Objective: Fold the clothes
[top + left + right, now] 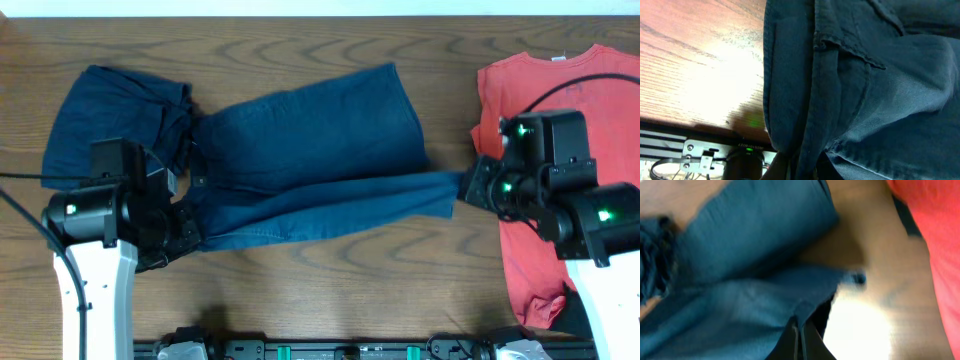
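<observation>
Navy-blue shorts [310,150] lie spread across the middle of the table, one leg pulled long toward the right. My left gripper [178,232] is shut on the waistband end of the shorts [850,90] at the left. My right gripper [470,187] is shut on the leg hem of the shorts [755,305] at the right. Another dark navy piece [110,115] lies bunched at the far left. The coral-red T-shirt [545,110] lies at the right, partly under my right arm; it also shows in the right wrist view [935,225].
The wooden table [330,290] shows bare along the front. A black rail with clamps [330,350] runs along the front edge.
</observation>
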Action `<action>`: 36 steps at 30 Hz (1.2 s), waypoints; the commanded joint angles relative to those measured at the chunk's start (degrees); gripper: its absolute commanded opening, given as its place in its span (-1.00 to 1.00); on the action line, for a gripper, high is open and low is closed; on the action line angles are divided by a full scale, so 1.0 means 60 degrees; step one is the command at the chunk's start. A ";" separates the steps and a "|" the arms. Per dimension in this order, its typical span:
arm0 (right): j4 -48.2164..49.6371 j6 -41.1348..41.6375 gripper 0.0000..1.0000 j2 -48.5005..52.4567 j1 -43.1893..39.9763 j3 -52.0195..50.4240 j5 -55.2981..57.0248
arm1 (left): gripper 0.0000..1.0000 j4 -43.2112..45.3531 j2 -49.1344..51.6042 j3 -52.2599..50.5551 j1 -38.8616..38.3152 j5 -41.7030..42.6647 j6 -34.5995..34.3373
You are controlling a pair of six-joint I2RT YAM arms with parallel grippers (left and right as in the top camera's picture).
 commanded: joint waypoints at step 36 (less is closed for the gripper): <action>0.7683 -0.2488 0.87 0.7573 -0.1188 0.0135 -0.0900 | 0.65 0.6306 0.4983 0.0091 0.0022 -0.0259 0.0273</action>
